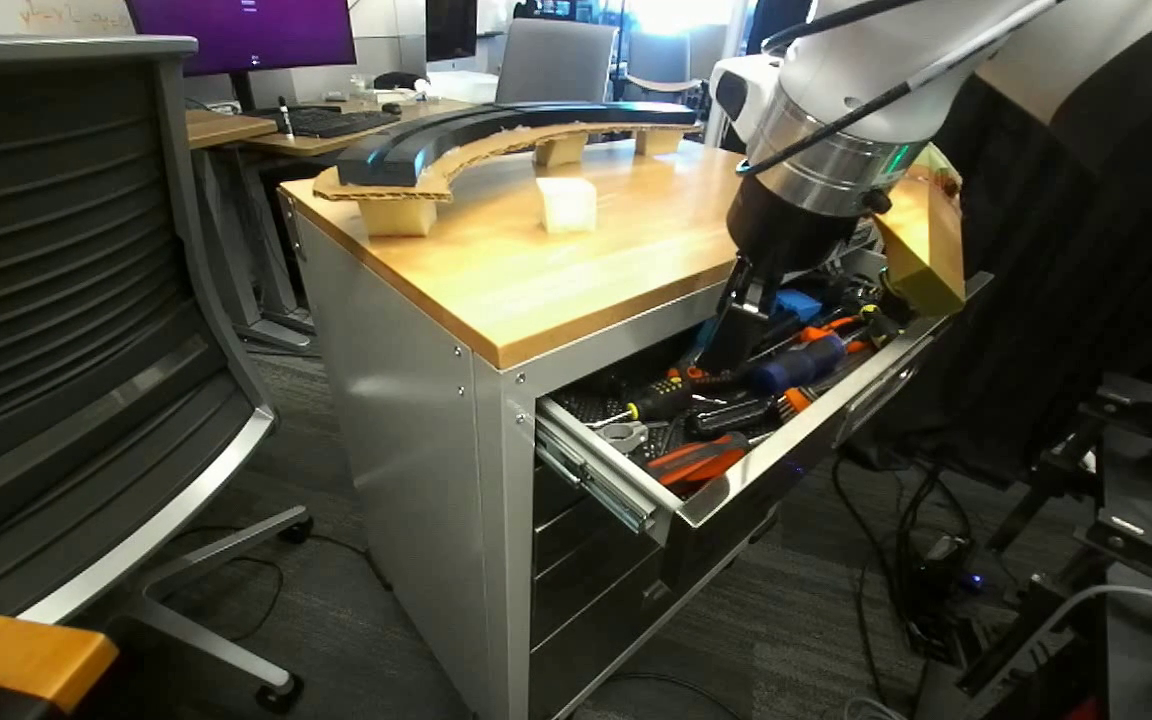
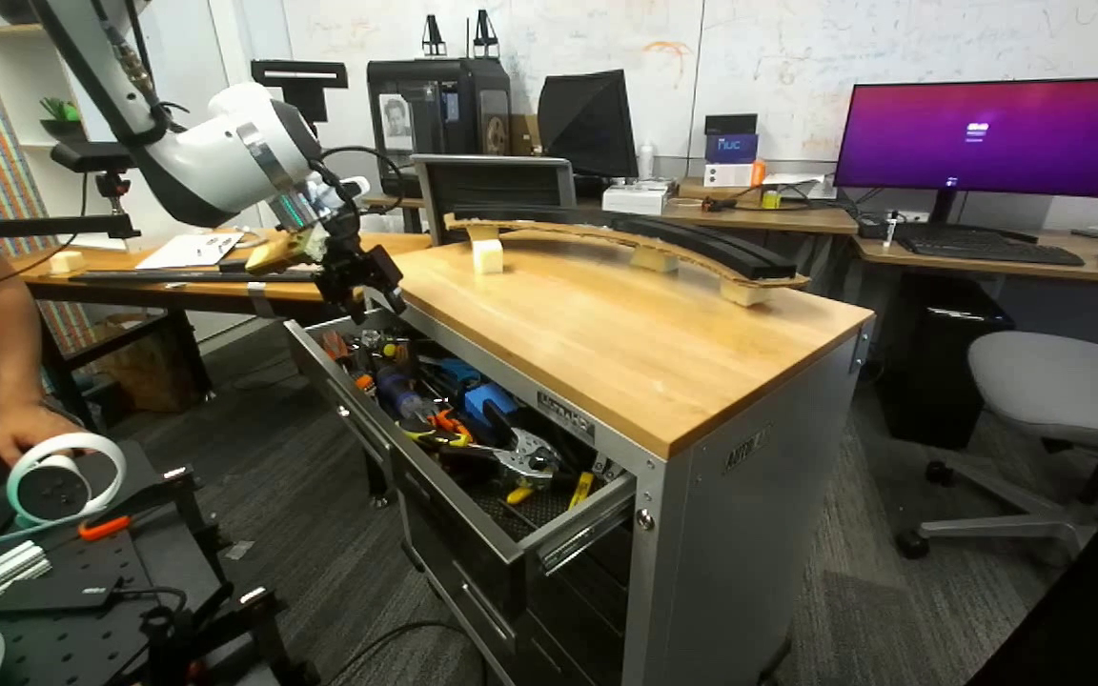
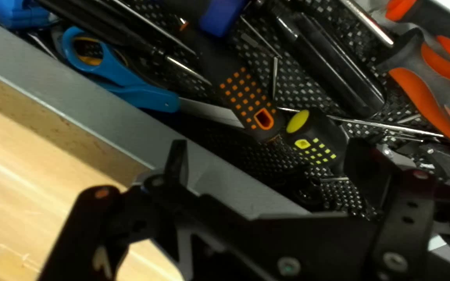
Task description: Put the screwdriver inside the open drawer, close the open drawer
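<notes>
The open drawer is the cabinet's top one. It is pulled out and full of hand tools, and also shows in an exterior view. In the wrist view, a dark handle with orange squares lies in it on black mesh. It may be the screwdriver, but I cannot tell for sure. A black handle with yellow squares lies beside it. My gripper is open with nothing between its fingers. It points down over the drawer's inner edge, seen in both exterior views.
The wooden cabinet top borders the drawer. A curved black piece on cardboard rests there on pale blocks, with a loose pale block nearby. Blue scissors and orange-grey pliers lie in the drawer. A person's hand is at the side.
</notes>
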